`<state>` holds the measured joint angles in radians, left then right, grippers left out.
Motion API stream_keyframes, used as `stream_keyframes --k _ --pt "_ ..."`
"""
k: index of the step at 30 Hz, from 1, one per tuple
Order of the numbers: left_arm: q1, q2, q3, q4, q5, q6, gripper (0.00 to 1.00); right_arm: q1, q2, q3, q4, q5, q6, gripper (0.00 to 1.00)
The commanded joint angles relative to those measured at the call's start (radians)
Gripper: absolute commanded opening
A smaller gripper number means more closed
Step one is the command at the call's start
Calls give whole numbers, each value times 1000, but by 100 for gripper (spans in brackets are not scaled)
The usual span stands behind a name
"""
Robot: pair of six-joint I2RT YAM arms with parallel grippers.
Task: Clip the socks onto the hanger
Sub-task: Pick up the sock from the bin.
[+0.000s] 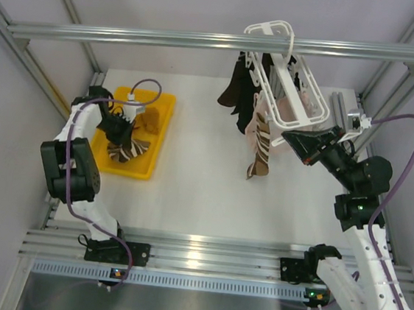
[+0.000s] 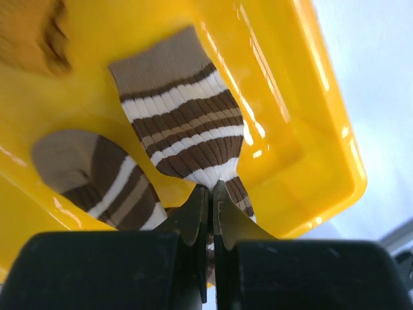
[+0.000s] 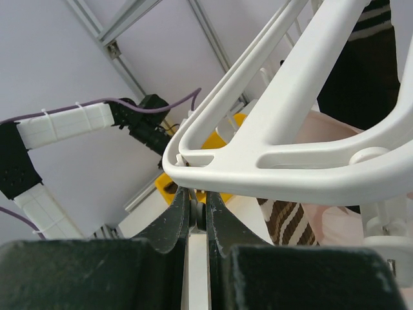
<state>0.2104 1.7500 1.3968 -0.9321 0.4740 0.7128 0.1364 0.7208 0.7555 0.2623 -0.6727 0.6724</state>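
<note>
A yellow tray (image 1: 163,124) sits at nine o'clock on the white table (image 1: 203,192). A silver bar (image 1: 167,38) crosses at twelve.

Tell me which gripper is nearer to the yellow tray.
Left. The left gripper is over the tray, jaws shut on a striped sock; the right gripper is far off, at the hanger.

Overhead looking down, wrists close-in — all share yellow tray (image 1: 163,124)

Ribbed cloth sock (image 2: 184,123), glossy plastic tray (image 2: 310,129), smooth plastic hanger (image 3: 290,123).
</note>
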Motion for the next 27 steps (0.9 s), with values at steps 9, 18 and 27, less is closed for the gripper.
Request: stream_keyframes --k 9,18,27 --pt "66 20 -114 -4 -155 260 18 11 -4 44 14 -4 -25 0" --pt "49 -56 -30 -5 -18 206 43 11 5 54 8 -2 -25 0" --pt "-12 -27 -94 36 63 267 49 11 25 70 3 -5 -28 0"
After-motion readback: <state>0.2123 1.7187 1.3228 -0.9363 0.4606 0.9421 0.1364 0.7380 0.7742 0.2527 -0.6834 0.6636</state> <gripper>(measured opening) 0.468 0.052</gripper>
